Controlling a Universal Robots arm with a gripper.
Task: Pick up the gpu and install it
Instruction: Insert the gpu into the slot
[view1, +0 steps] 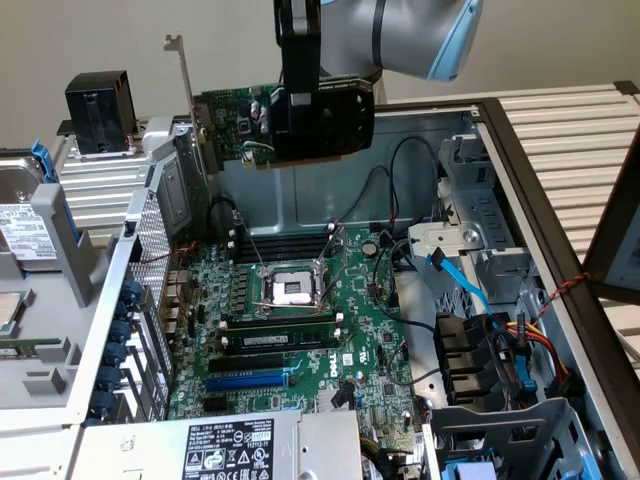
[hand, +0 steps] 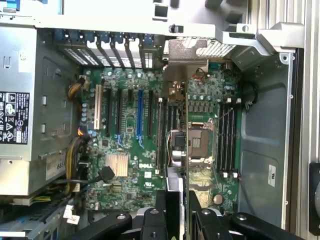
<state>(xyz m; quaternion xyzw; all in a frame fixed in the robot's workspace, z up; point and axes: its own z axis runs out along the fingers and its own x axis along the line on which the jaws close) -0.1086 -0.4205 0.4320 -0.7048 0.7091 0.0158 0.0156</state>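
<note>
Externally, claw (view1: 298, 125) holds gpu (view1: 232, 118) above motherboard (view1: 372, 335).

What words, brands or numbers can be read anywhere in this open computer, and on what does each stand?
"DELL": white letters on the large green motherboard.
Printed label on the grey metal power supply box: print too small to read.
White label on the silver hard drive: blurred, unreadable.
White sticker on the grey case wall: too small to read.
Small green gpu card with black fan shroud: no legible text.

Arm (view1: 405, 35) overhead, gripper (view1: 298, 128) pointing down; jaws clamped
</note>
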